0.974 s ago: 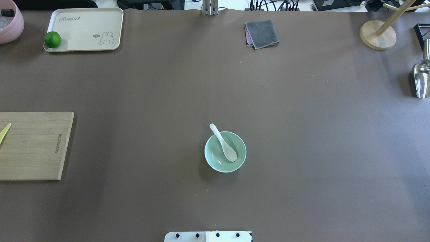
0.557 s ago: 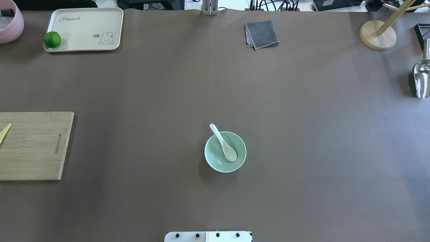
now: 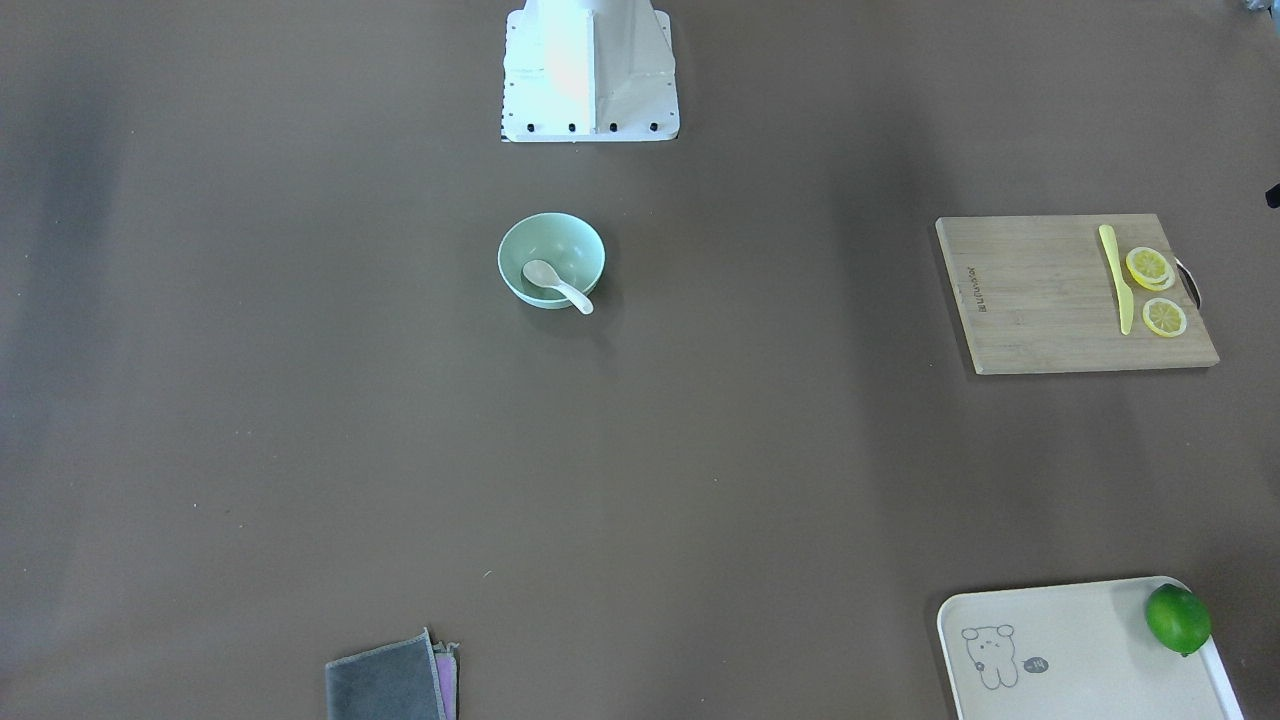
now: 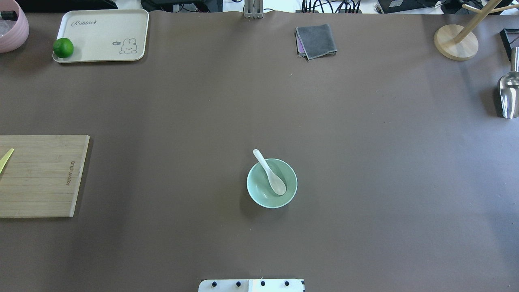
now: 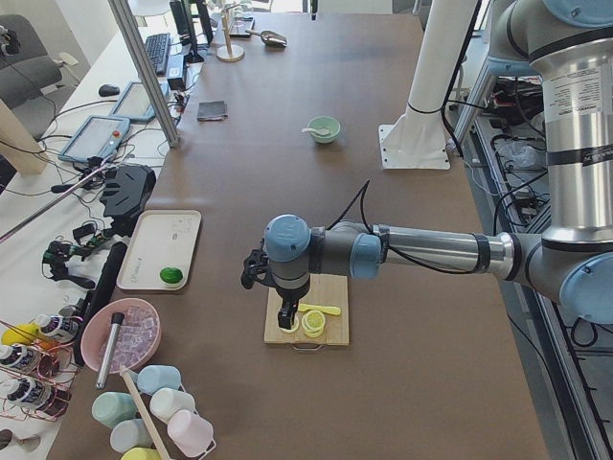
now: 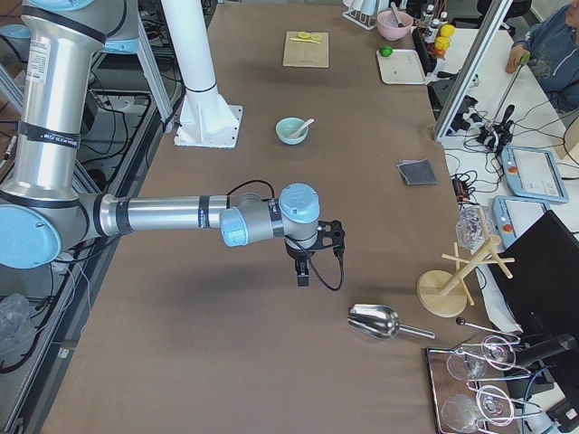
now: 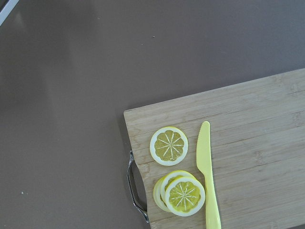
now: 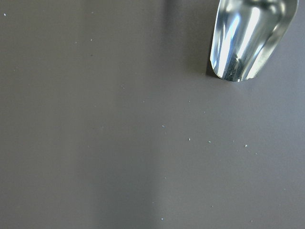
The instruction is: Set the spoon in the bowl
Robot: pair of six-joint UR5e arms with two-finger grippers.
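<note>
Left gripper (image 5: 284,324) in the lower middle of the exterior left view, pointing down over the wooden cutting board (image 5: 335,331). Seen only from that side camera, so impossible to tell whether open or closed. No object visibly held.

Right gripper (image 6: 303,276) in the middle of the exterior right view, pointing down above the bare brown table (image 6: 226,344). Again only a side view, so cannot tell open or closed. Just to its lower right, a shiny metal scoop (image 6: 374,321) lying on the table.

In the left wrist view, lower right: four lemon slices (image 7: 168,145), three of them overlapping, and just beside them the slim yellow knife (image 7: 206,176), all lying on the board.

Well apart from both grippers, a little below the centre of the overhead view: the mint-green bowl (image 4: 259,196), upright on the table. Inside it the white spoon (image 4: 269,172), scoop down in the bowl, handle leaning on the rim and sticking out toward the upper left.

Along the top of the overhead view: a beige tray (image 4: 101,36) with a lime (image 4: 63,48) at its left edge, and a folded grey cloth (image 4: 316,40).
</note>
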